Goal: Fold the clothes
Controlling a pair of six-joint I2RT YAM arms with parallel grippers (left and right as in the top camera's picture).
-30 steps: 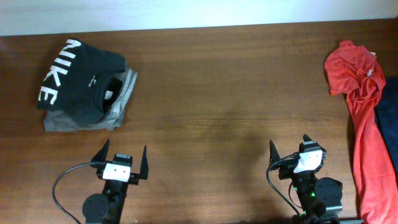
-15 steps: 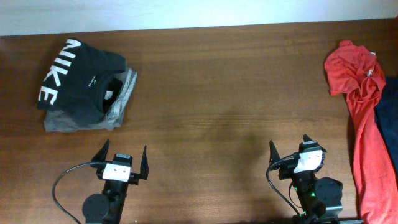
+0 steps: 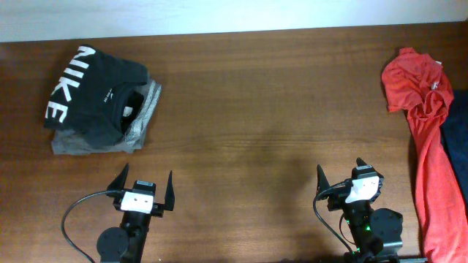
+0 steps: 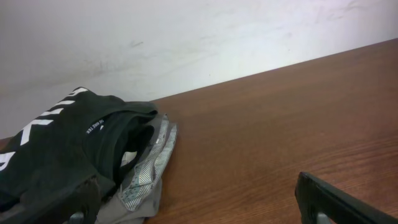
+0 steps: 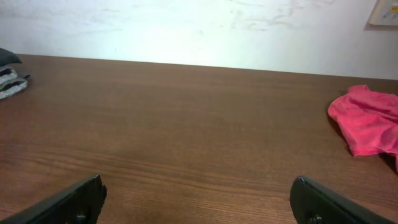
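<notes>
left end effector (image 3: 148, 171) at the near edge of the surface (image 3: 256, 109), left side, jaws spread wide, nothing between them, cable looping off its base toward the near-left
left wrist view confirms: both fingers (image 4: 339, 200) sit at the bottom corners of the frame, the garment stack showing at left between them, bare wood to its right

right end effector (image 3: 340, 170) at the near edge, right side, also wide apart and holding nothing
right wrist view: fingers (image 5: 69, 200) at the bottom corners, only wood grain in the gap

both end effectors well apart from each other and from any fabric

middle of the surface is plain brown wood

red-orange T-shirt (image 3: 424, 109) lies crumpled along the right edge of the surface, unfolded, running as a long strip from the far-right corner down to the near-right corner, bunched widest at the far end, small white tag (image 3: 436, 85) showing in the folds
in the right wrist view it shows as a red heap (image 5: 367, 121) far right, well ahead of the fingers
dark navy fabric (image 3: 459, 139) touches its right side, cut off by the frame

far left: black garment with white NIKE letters (image 3: 88, 91) folded and stacked on a folded grey garment (image 3: 95, 144), grey sticking out at the near and right sides
left wrist view has that stack (image 4: 56, 143) ahead to the left

white wall (image 4: 186, 37) behind the far edge
</notes>
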